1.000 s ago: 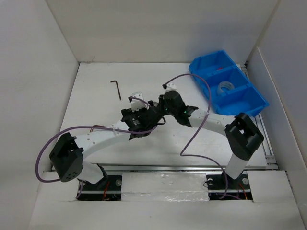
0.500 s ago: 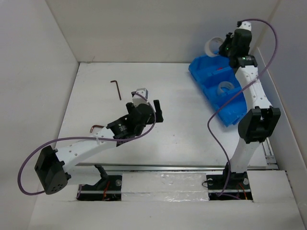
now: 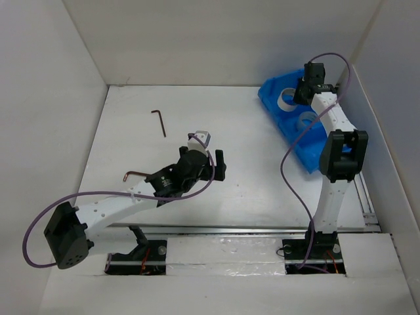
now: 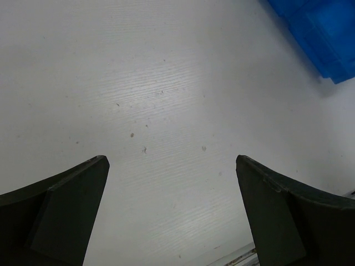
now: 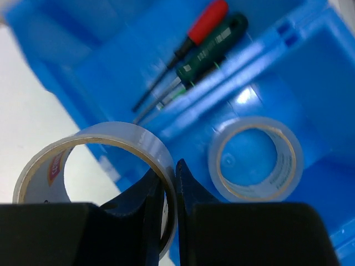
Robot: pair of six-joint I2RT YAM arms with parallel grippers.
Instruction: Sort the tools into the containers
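Observation:
My right gripper (image 3: pixel 293 98) is shut on the wall of a silver-grey tape roll (image 3: pixel 286 98) and holds it over the blue bin (image 3: pixel 289 134). In the right wrist view the held roll (image 5: pixel 94 160) is pinched at my gripper (image 5: pixel 171 180), above the bin's (image 5: pixel 310 66) left edge. A second tape roll (image 5: pixel 255 158) lies in one compartment. A red-handled screwdriver (image 5: pixel 204 23) and a dark green one (image 5: pixel 213 40) lie in the compartment beyond. A dark hex key (image 3: pixel 159 123) and a brownish hex key (image 3: pixel 134 174) lie on the table. My left gripper (image 3: pixel 216 164) is open and empty over bare table (image 4: pixel 171 160).
White walls enclose the table (image 3: pixel 243 190) on three sides. The right arm's purple cable (image 3: pixel 289 170) hangs beside the bin. A corner of the blue bin (image 4: pixel 316 33) shows at the top right of the left wrist view.
My right arm has swung from the table's middle to the bin with the tape roll, first high, now lower over it. My left arm has pulled back and stayed open over bare table.

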